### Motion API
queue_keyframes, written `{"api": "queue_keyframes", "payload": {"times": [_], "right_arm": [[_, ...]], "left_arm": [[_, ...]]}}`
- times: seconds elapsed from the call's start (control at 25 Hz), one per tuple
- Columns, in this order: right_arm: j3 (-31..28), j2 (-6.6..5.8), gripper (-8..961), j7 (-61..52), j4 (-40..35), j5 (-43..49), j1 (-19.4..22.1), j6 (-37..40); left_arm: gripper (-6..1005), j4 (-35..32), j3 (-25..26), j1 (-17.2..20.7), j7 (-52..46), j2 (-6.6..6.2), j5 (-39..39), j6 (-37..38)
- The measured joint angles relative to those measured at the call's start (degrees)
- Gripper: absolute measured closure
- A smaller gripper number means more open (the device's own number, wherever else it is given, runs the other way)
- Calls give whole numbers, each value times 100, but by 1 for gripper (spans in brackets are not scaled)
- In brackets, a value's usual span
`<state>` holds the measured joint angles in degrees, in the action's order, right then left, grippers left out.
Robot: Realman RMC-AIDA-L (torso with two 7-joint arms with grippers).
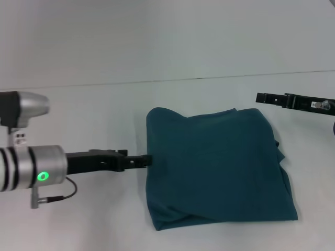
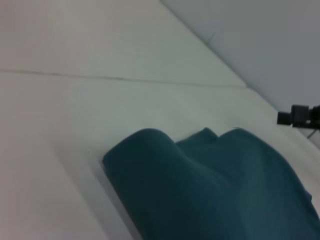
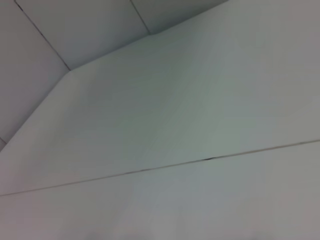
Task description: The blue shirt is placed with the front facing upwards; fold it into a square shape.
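Note:
The blue shirt (image 1: pixel 217 167) lies folded into a rough square on the white table (image 1: pixel 89 115), plain teal side up; no print or collar shows. Its left fold edge bulges up, and layers stick out at the right and bottom edges. My left gripper (image 1: pixel 146 160) reaches in from the left, its tip at the shirt's left edge at mid height. The left wrist view shows the shirt's (image 2: pixel 210 190) rounded fold close by. My right gripper (image 1: pixel 260 98) hangs above the table beyond the shirt's far right corner, apart from it; it also shows far off in the left wrist view (image 2: pixel 295 116).
A thin seam (image 1: pixel 157 81) runs across the table behind the shirt and also shows in the right wrist view (image 3: pixel 207 159). A grey wall rises behind the table. The right wrist view shows only bare table and wall.

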<state>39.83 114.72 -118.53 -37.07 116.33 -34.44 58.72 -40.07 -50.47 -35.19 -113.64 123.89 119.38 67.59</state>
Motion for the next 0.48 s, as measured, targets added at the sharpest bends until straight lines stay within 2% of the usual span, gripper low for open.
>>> {"api": "queue_keyframes", "payload": {"times": [0.48], "right_arm": [[8,-11,123,-4,-2,-3,5,104]], "left_arm": [[165,236,-419,-282,-61,4,20,-333]]}}
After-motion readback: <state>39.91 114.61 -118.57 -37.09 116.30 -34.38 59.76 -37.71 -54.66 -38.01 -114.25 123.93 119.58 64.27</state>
